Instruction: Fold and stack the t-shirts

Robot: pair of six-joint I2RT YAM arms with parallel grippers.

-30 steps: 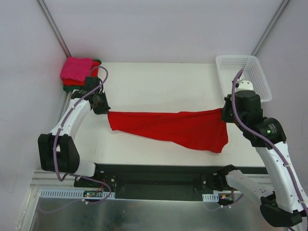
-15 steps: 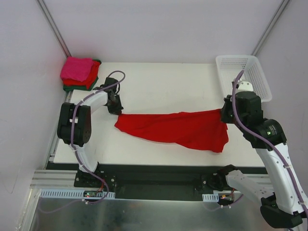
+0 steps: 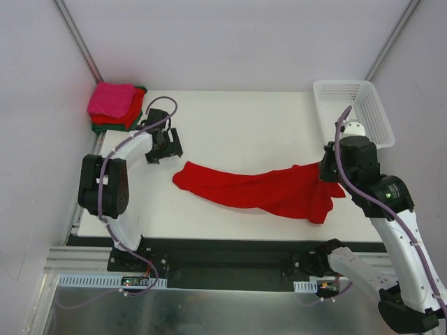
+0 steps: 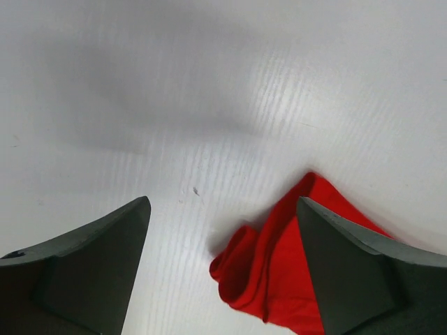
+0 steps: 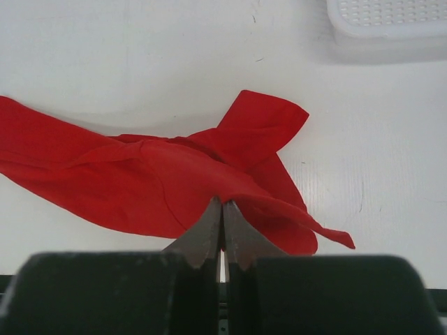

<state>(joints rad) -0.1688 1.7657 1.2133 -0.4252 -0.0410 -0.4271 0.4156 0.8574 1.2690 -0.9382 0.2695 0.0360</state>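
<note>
Your red t-shirt (image 3: pixel 258 190) lay rumpled in a long band across the table (image 3: pixel 237 118), stretched between your two pincers. Its right end was caught in your right pincer (image 3: pixel 327 171). In the right wrist view that pincer (image 5: pixel 222 204) had its jaws pressed together on a fold of the red t-shirt (image 5: pixel 140 181), with the cloth spreading away ahead of the tips and off to their left, a loose flap to their right.

The other end of the shirt lay bunched, just short of your left pincer (image 3: pixel 165 145) on its near right side and not touching it. Those jaws stood wide apart and held nothing. In the left wrist view the left pincer (image 4: pixel 222 206) showed bare table between its fingers (image 4: pixel 98 258), and the bunched tip of the red t-shirt (image 4: pixel 279 272) sat close against the right-hand finger.

Beyond your left pincer, at the far left corner, sat the folded stack: a hot pink shirt (image 3: pixel 112 100) on top, a red one (image 3: pixel 105 118) under it, a dark green one (image 3: pixel 133 122) at the bottom. Beyond your right pincer, well apart from the cloth, stood the white basket (image 3: pixel 353 105), its rim also visible in the right wrist view (image 5: pixel 391 17).
</note>
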